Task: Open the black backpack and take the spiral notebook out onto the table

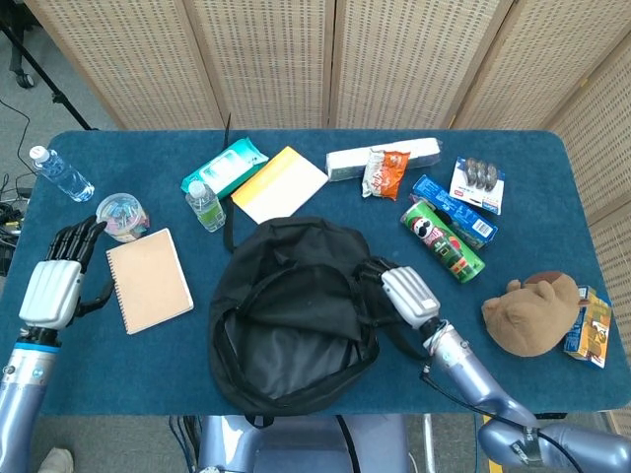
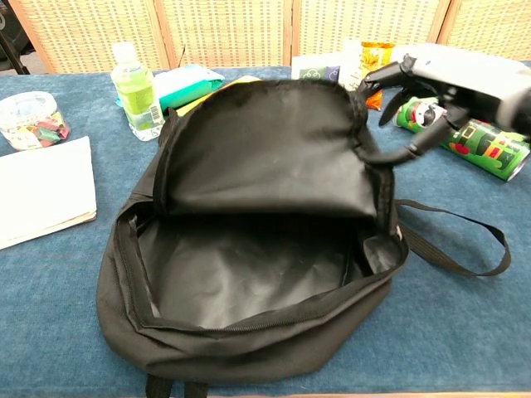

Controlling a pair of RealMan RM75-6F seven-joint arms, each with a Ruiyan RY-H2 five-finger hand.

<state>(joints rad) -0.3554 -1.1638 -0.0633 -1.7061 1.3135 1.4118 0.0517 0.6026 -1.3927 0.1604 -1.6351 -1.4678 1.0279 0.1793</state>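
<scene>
Notebook flat on table at frame left beside spread, empty left hand; right hand fingers apart at unzipped backpack, could snag a strap pulling away.

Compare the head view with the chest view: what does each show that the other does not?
Only the head view shows the left hand, open beside the spiral notebook, and the brown plush. Both views look into the black backpack's bare interior, the chest view more closely. Both show the backpack open, the notebook flat on the table, and the right hand.
</scene>
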